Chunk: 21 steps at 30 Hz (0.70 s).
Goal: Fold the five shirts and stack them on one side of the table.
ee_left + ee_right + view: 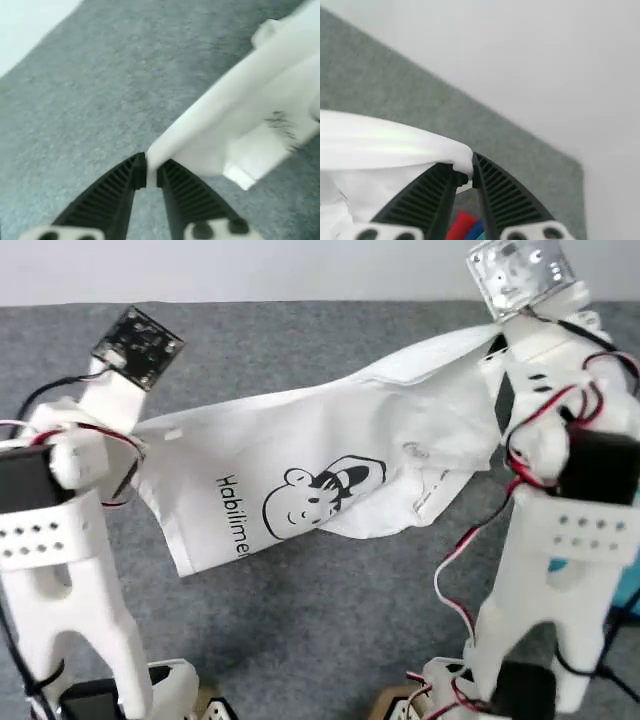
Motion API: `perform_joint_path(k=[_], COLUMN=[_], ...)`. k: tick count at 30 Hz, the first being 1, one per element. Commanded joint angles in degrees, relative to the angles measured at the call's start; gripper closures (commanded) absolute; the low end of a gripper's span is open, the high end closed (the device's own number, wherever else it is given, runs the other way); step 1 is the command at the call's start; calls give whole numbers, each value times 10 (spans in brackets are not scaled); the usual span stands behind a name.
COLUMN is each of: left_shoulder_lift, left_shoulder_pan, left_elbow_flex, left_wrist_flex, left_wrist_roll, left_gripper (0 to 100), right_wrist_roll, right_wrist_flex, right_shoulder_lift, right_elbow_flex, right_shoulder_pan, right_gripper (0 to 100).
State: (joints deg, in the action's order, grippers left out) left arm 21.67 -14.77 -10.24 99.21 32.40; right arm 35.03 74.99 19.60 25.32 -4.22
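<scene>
Shirt [300, 430] (high view: cartoon print [325, 495]) clamped by left gripper [151, 170] and right gripper [469, 171].

Bright, even light falls throughout, with only a soft shadow beneath the shirt [300, 440].

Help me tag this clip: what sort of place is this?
Probably a robotics workbench indoors: a grey felt-covered table, a white cartoon-print shirt stretched between the left pincer and right pincer, red-and-black wiring, plain pale wall behind.
</scene>
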Motion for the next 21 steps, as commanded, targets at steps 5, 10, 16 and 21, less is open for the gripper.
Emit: perform_joint_path(k=[5, 10, 16, 21], left_shoulder_lift=[18, 18, 19, 0], left_shoulder_pan=[-46, -43, 47, 154], left_elbow_flex=[-113, -115, -73, 36], left_wrist_flex=[-21, -14, 12, -4], left_wrist_roll=[1, 1, 0, -65], left_gripper=[920, 921, 921, 920], right_wrist_roll=[4, 4, 4, 4], right_wrist_flex=[-34, -16, 7, 30], right_shoulder_lift=[86, 93, 80, 57], right_elbow_flex=[4, 1, 1, 1], right_shoulder_pan=[-4, 0, 13, 23], right_gripper=[988, 988, 988, 988])
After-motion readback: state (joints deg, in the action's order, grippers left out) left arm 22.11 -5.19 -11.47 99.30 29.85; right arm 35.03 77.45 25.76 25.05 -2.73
